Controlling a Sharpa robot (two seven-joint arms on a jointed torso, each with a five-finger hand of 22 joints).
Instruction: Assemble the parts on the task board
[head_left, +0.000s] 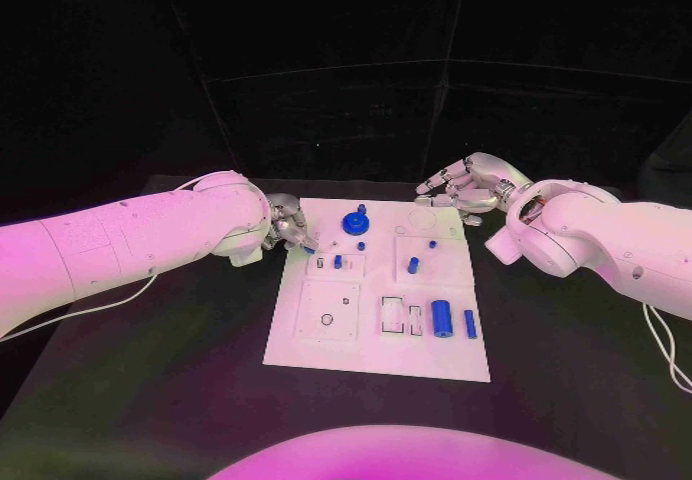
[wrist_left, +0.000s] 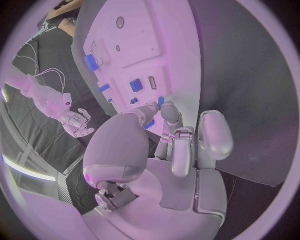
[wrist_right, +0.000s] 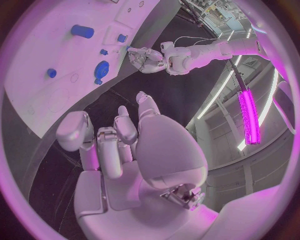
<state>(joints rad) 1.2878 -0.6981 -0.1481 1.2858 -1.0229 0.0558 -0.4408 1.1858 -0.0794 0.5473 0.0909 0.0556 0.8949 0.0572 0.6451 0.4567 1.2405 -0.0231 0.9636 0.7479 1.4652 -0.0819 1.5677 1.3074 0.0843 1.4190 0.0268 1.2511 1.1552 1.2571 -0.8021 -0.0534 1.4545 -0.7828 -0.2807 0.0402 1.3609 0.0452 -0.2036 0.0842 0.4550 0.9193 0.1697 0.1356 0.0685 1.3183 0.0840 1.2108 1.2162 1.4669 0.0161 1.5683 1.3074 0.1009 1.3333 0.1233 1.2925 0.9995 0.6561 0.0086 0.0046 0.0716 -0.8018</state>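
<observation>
The left hand (head_left: 284, 232) pinches a small blue part (wrist_left: 160, 102) at its fingertips over the task board (head_left: 346, 345). The right hand (head_left: 459, 187) hovers released. Next, I judge: seat it in a nearby slot.

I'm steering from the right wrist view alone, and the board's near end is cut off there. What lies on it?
Observer: In the head view, two blue cylinders, a thick one and a slim one, lie side by side near the task board's near right corner.
Operator: Is the left hand carrying a part?
Observer: The left wrist view shows the left hand with its fingers at a small blue part; a grip I cannot confirm.
Operator: And the other hand?
Observer: The right hand sits off the board's far right corner, holding nothing.
</observation>
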